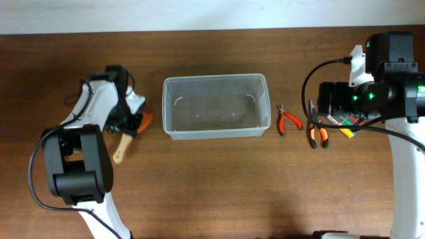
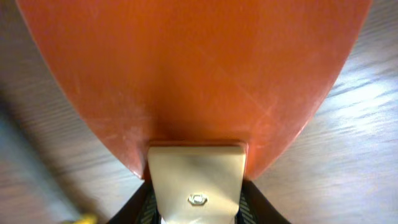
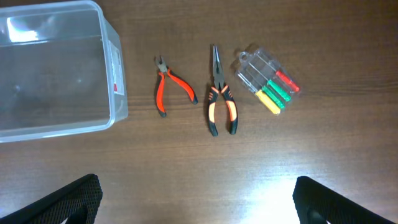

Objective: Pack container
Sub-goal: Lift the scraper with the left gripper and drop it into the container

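At the middle of the bench [image 1: 212,192] stands the container [image 1: 214,135], empty and upright. It looks light, stiff but thin-walled and somewhat slippery, so I judge it is better left in place, or taken by the rim on a short side. To its left, the left gripper [image 2: 198,202] is partly closed and clamps the pale handle of an orange spatula [image 2: 193,68], while the right gripper [image 3: 196,194] hangs fully spread and empty above red pliers [image 3: 168,87], orange pliers [image 3: 219,102] and a screwdriver pack [image 3: 267,84].
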Action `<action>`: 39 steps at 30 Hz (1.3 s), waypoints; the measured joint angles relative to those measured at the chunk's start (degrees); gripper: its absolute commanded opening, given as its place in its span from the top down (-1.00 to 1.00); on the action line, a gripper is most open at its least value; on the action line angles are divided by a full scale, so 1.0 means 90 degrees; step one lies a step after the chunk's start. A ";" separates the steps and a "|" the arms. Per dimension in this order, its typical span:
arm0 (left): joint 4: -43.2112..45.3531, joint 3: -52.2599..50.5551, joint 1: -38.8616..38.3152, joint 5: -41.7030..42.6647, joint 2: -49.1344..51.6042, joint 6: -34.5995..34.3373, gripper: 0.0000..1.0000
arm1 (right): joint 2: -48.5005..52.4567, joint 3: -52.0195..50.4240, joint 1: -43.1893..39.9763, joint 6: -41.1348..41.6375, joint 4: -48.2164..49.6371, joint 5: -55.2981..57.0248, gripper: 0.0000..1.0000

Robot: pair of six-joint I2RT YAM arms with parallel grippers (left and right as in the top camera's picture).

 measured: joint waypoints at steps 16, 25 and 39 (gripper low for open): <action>-0.1710 0.4709 -0.0590 0.0772 0.0000 0.0034 0.96 | 0.0000 0.0000 0.0000 0.0000 -0.0010 0.0000 -0.97; -0.1715 0.4721 -0.2497 0.1195 0.0158 0.2120 0.96 | 0.0000 0.0000 0.0000 0.0000 -0.0010 0.0000 -0.98; -0.1183 0.4719 -0.3077 0.0185 0.2106 0.3934 0.96 | 0.0000 0.0000 0.0000 0.0000 -0.0078 0.0000 -0.97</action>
